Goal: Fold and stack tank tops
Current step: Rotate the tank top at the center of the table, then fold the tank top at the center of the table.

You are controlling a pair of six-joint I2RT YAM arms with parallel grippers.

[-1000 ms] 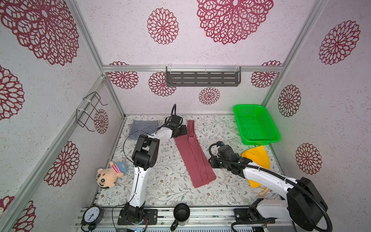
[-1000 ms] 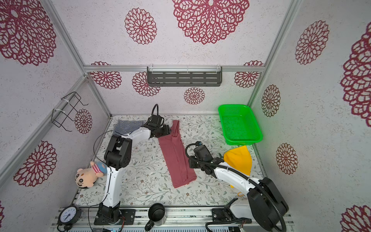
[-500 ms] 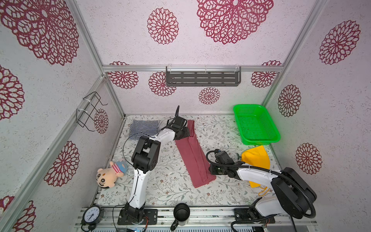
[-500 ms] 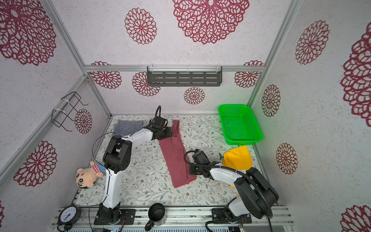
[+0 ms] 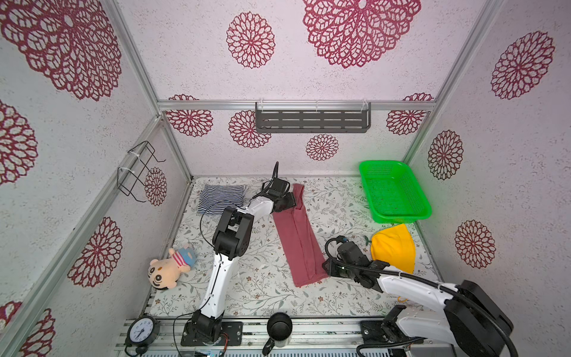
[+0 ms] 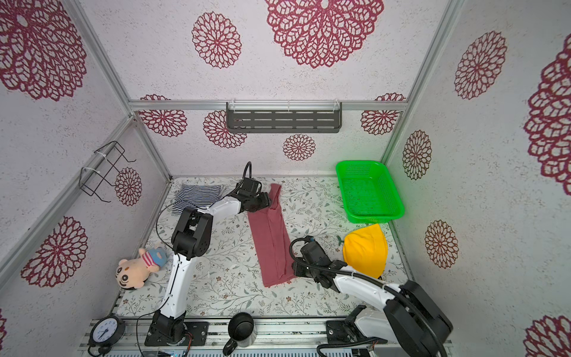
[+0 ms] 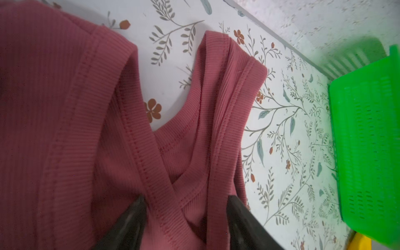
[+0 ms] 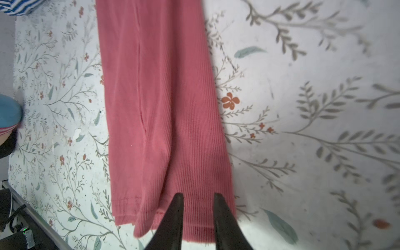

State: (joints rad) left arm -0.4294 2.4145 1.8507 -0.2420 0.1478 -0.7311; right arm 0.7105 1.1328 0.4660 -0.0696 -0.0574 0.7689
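Looking down into a booth walled in white textured paper with dark red rosettes and floored with a white table sheet printed with grey-green sprigs and small red flowers. Fixed to the back wall: grey slotted metal shelf. Hooked on the left wall: black wire rack. Stretched on the sheet as a long narrow strip from back toward front: plain dusty-red ribbed tank top. Folded at the back left corner, apart from it: navy-and-white striped tank top. Straddling the red top's crossed straps at the far end, black fingers spread wide: left gripper. Set over the hem at the near end, fingers parted by a narrow gap with ribbed cloth showing between: right gripper. Ringing the edges: bright green plastic mesh basket, bright yellow cloth, plush doll, round clock, black mug. Partly hidden behind the left arm: striped top's right edge. Unclear whether either gripper's tips touch the cloth.
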